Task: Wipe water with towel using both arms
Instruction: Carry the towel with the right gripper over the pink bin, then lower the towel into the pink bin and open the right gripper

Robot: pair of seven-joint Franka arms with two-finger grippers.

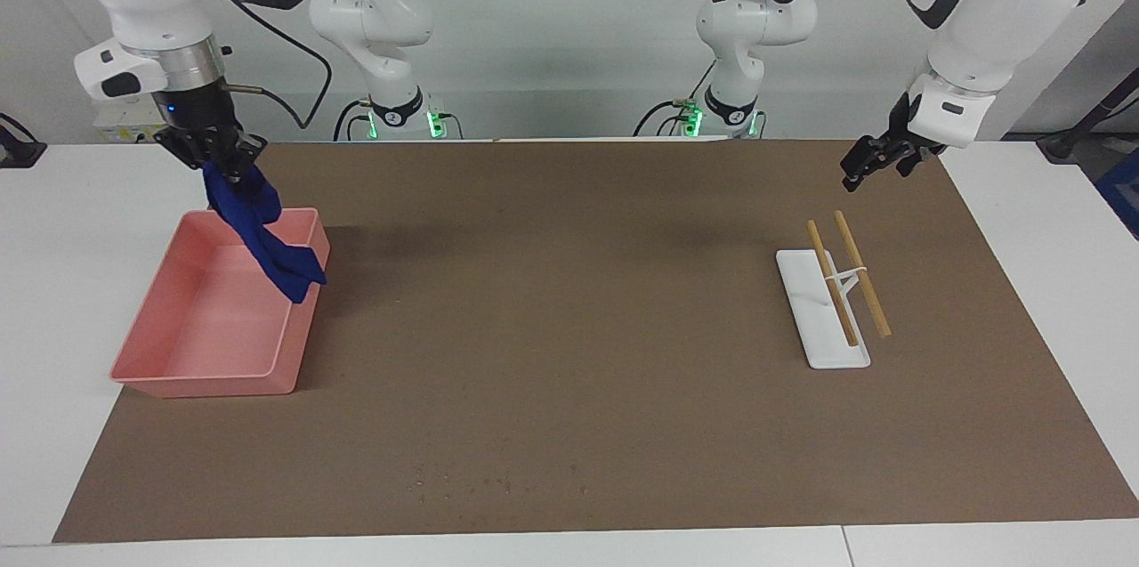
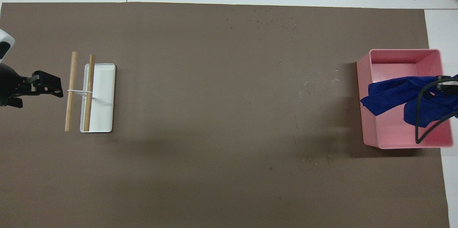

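Note:
The blue towel (image 1: 267, 242) hangs from my right gripper (image 1: 228, 168), which is shut on its upper end above the pink tray (image 1: 156, 376). The towel's lower end droops over the tray's rim on the side toward the middle of the mat. In the overhead view the towel (image 2: 390, 97) lies across the tray (image 2: 400, 56), with the right gripper (image 2: 446, 87) at the edge of the view. My left gripper (image 1: 874, 165) is open and empty, held above the mat beside the white stand; it also shows in the overhead view (image 2: 48, 85). A small dark spot (image 2: 271, 168) on the brown mat may be the water; I cannot tell.
A white stand (image 1: 823, 327) with two wooden sticks (image 1: 861, 273) sits toward the left arm's end of the mat, also seen from overhead (image 2: 103, 95). A row of tiny pale specks (image 1: 498, 482) lies near the mat's edge farthest from the robots.

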